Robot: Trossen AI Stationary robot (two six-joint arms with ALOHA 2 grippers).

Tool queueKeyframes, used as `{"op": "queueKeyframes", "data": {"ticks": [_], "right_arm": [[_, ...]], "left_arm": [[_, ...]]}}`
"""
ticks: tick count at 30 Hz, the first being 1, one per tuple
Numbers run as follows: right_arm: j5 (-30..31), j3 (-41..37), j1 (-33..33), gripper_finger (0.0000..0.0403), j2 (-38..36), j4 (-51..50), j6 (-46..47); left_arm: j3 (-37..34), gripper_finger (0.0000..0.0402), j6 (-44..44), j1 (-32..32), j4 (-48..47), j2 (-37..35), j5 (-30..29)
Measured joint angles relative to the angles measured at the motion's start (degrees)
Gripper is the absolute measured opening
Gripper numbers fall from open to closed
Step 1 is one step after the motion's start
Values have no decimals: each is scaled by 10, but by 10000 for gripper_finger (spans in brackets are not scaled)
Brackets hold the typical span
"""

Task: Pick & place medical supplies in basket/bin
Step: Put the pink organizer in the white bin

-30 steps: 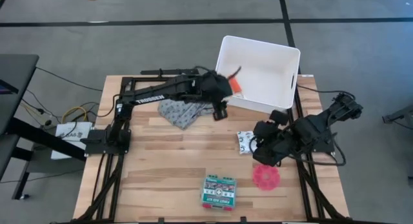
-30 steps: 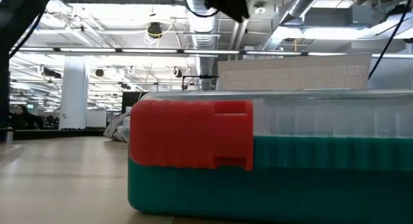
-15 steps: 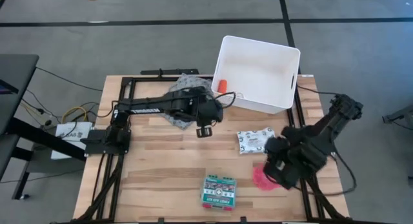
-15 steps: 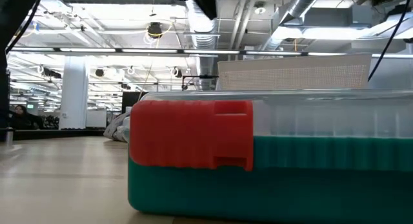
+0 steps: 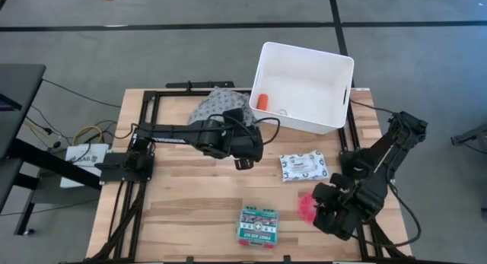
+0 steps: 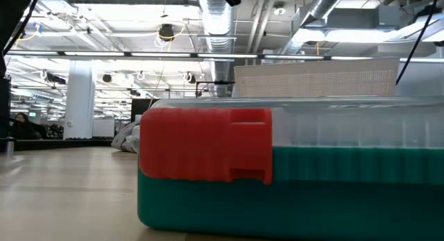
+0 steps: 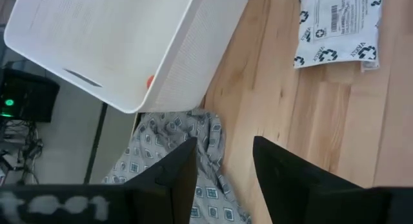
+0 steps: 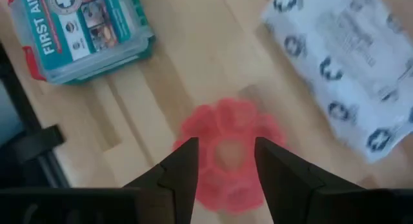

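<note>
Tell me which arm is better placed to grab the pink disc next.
Right. The right gripper is open, fingers above the pink disc; the left gripper is empty mid-table near the white tub.

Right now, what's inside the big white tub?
An orange tube lies inside the white tub, by its left wall. Something small and pale sits beside the tube; I cannot tell what. The tub's near wall may hide a bit of the floor.

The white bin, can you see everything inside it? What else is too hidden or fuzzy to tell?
- White bin, high view: only an orange tube shows clearly; a faint mark beside it is too small to name.
- Pink disc, high view: partly covered by the right gripper.
- Pink disc, right wrist view: blurred.
- Low view: the first-aid box blocks most of the table.
- Left gripper: empty, open.
</note>
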Motion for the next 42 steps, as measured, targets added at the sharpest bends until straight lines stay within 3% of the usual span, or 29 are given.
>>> {"op": "queueKeyframes", "data": {"ticks": [4,10,21,35,42], "right_arm": [[-38,0,2,143,0,11,12],[-10,0,2,143,5,50,11],[-29,0,-3,143,73,58,13],[-117,0,-21,143,159,64,19],[-99,1,-24,143,154,77,31]], "left_arm": [[0,142,-2,0,0,0,12],[0,142,-22,0,3,2,42],[-1,142,-19,0,7,4,110],[-1,142,-17,0,10,5,112],[-1,142,-14,0,10,5,111]]}}
